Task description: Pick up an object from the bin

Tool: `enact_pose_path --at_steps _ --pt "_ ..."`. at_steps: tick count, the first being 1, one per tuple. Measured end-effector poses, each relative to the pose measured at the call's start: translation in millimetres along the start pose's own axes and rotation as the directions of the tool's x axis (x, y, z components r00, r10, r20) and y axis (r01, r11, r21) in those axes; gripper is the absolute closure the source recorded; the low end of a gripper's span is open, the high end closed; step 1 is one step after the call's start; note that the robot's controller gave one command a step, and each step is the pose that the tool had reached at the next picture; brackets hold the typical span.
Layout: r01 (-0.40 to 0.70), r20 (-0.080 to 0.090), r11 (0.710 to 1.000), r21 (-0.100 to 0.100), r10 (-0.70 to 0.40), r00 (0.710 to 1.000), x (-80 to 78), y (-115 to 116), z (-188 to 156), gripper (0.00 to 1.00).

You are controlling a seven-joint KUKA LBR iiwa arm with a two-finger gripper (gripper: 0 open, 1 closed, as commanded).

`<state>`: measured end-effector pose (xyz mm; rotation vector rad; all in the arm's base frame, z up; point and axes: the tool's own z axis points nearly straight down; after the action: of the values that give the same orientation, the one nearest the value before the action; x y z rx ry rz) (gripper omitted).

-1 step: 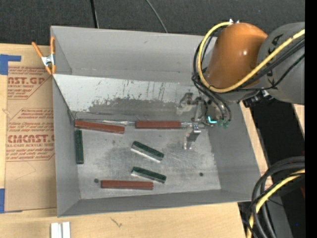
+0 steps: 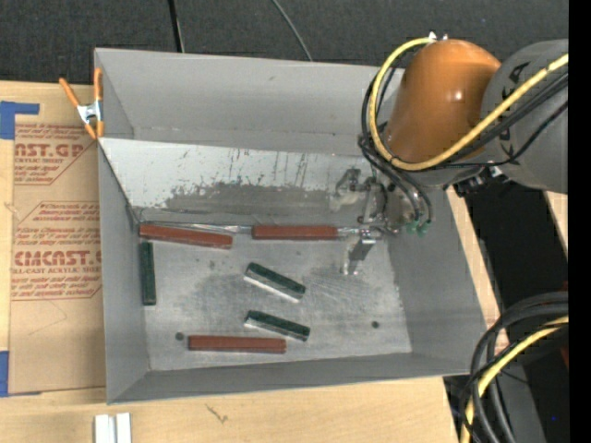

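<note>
The gripper (image 2: 358,249) hangs over the right end of a red-brown bar (image 2: 295,233) at the foot of the bin's (image 2: 120,275) back wall; whether it is spread I cannot tell. So near the end, a pinch could slip off or scrape the floor

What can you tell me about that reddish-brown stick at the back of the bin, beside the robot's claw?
The reddish-brown stick is a long, thin, straight bar, matte, perhaps plastic or wood. It lies flat on the bin floor along the foot of the back wall. Its right end is beside the gripper; whether they touch is unclear. A similar bar lies apart to its left.
</note>
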<state>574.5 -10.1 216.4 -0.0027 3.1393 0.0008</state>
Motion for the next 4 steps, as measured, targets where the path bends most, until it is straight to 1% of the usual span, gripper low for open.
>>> enact_pose_path --at_steps 1,2,3,4 --pt "-0.083 0.004 0.997 -0.001 0.083 0.997 -5.0 -11 56 0.0" --pt "-0.103 0.001 0.995 0.0 0.103 0.995 -8.7 52 115 0.0" --pt "-0.243 -0.006 0.97 0.0 0.243 0.97 1.6 83 113 0.0" --pt "-0.238 0.0 0.971 0.001 0.238 0.971 3.1 84 135 0.0"
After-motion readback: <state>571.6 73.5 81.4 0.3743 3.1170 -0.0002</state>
